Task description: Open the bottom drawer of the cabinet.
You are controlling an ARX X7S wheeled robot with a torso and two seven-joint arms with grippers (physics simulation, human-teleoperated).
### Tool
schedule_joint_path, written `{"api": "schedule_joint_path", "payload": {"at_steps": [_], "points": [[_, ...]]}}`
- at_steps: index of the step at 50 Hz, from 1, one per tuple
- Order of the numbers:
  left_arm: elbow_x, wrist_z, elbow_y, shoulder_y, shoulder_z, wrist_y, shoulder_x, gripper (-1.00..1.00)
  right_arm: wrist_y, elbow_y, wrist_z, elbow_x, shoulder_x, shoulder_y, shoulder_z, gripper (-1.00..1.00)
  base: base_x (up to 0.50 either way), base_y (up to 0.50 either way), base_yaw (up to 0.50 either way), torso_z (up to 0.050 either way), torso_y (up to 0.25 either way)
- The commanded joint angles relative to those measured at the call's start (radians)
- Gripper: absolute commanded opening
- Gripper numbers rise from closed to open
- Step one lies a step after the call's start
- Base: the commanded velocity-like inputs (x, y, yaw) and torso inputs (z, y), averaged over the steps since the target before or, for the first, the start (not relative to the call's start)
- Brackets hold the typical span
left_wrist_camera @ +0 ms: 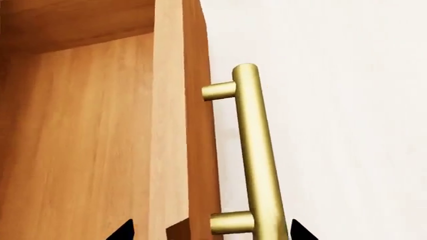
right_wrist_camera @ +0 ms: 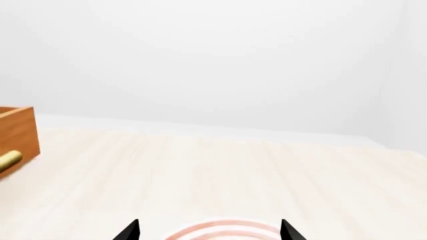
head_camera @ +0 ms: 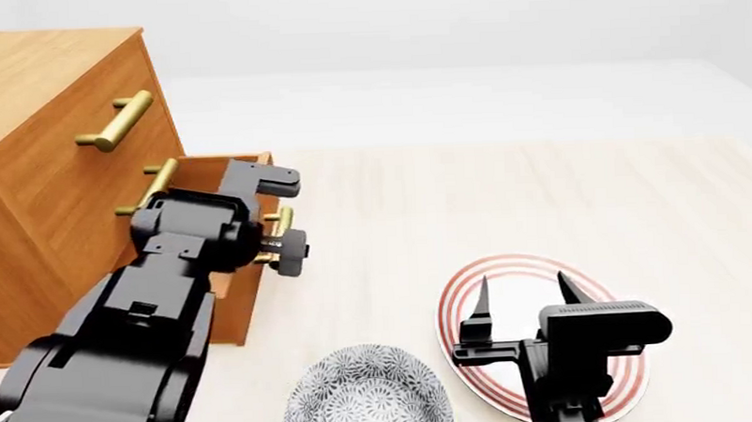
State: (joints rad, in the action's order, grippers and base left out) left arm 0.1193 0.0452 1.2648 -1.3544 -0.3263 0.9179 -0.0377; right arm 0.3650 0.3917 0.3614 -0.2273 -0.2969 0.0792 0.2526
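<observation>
1. Looks late in the pulling step: finds the bottom drawer [head_camera: 197, 166] already standing partway out of the cabinet [head_camera: 50, 185], low at the left of the head view, under two shut drawers.
2. Places the left gripper [left_wrist_camera: 211, 232] at the drawer front, its black fingertips [left_wrist_camera: 123, 231] spread wide with the gold handle [left_wrist_camera: 257, 150] between them; shows no clamp on the bar.
3. Calls next, by judgement, for either closing on the bar and drawing straight out along the runners, or, if open enough, backing the arm clear without nudging the drawer shut.
4. Left wrist view alone: gives the handle close up, its two posts, the edge of the front panel and the wooden inside behind it.
5. Head view alone: gives how far the drawer projects, though the left arm hides most of the handle there.
6. Shows the right gripper [head_camera: 523, 281] open and idle above a red-ringed plate [head_camera: 461, 307], well apart from the cabinet, with a patterned bowl [head_camera: 367, 394] nearby.
</observation>
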Motion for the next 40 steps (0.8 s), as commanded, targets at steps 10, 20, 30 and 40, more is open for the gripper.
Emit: {"api": "schedule_joint_path", "payload": {"at_steps": [10,20,30,40], "points": [[0.047,0.346,-0.447,0.142,-0.009,0.259,-0.012,1.00,0.012,0.005,0.006,-0.005,-0.005,0.010,0.010,1.00,0.00,0.00,0.00,0.000,0.000],[0.089,0.381,-0.384,0.121,-0.008,0.208,0.017,1.00,0.006,0.008,0.011,-0.007,-0.009,0.005,0.008,1.00,0.00,0.00,0.00,0.000,0.000],[0.349,0.368,-0.267,0.074,-0.174,0.130,0.035,1.00,0.004,0.013,0.016,-0.012,-0.015,0.002,0.003,1.00,0.00,0.00,0.00,0.000,0.000],[0.426,0.309,-0.379,0.106,-0.173,0.143,0.000,1.00,0.003,0.018,0.020,-0.013,-0.019,0.000,0.004,1.00,0.00,0.00,-0.01,0.000,0.000]]}}
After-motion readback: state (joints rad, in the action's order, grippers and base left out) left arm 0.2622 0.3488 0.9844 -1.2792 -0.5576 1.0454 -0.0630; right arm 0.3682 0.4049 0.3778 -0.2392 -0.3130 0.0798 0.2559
